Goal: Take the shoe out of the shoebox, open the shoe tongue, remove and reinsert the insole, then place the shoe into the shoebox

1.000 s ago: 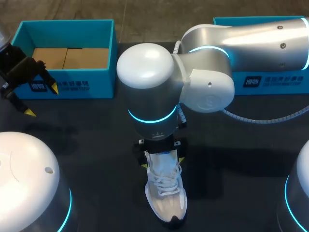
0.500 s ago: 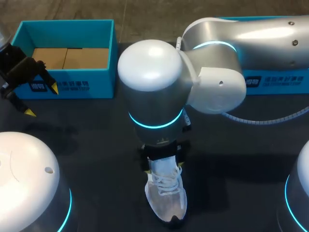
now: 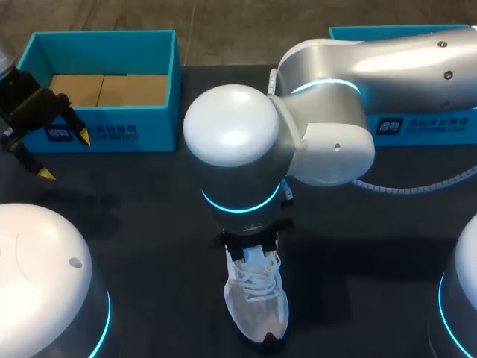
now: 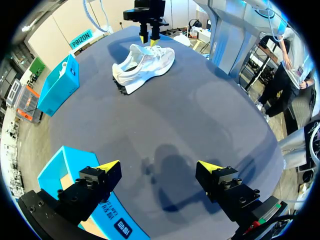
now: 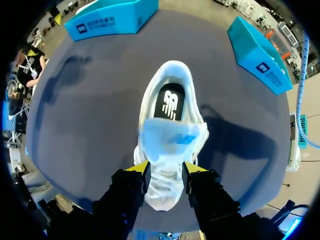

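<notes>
Right gripper [image 5: 166,169] sits over the shoe [image 3: 257,306], fingers pulled in narrow and pinching the tongue [image 5: 172,137] from both sides. Tongue is raised off the opening, insole [image 5: 169,102] visible inside. Shoe stands upright on the table [image 3: 149,224], near the front middle, toe toward the robot, well apart from the shoebox [image 3: 119,133] at far left. Left gripper [image 4: 160,166] is spread wide, holding nothing, hovering just beside that box's front wall.
</notes>
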